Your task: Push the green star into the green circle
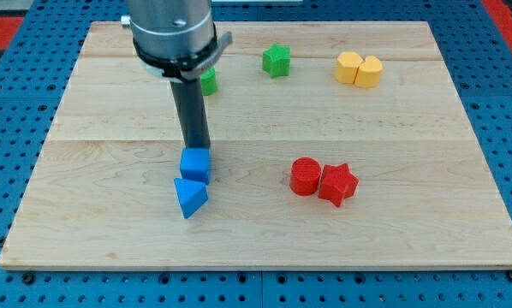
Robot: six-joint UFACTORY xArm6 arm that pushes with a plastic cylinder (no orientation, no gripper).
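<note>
Camera view: wooden bench on blue pegboard. Arm ends in dark rod; no jaws, so nothing to spread or clamp. My tip touches top edge of blue cube, at its 12 o'clock. Blue triangle touches cube at 6 o'clock. Green star lies at 1 o'clock from tip, well apart. Green circle half hidden behind rod, at 9 o'clock from star. Red circle touches red star. Two yellow blocks touch at 3 o'clock from green star.
</note>
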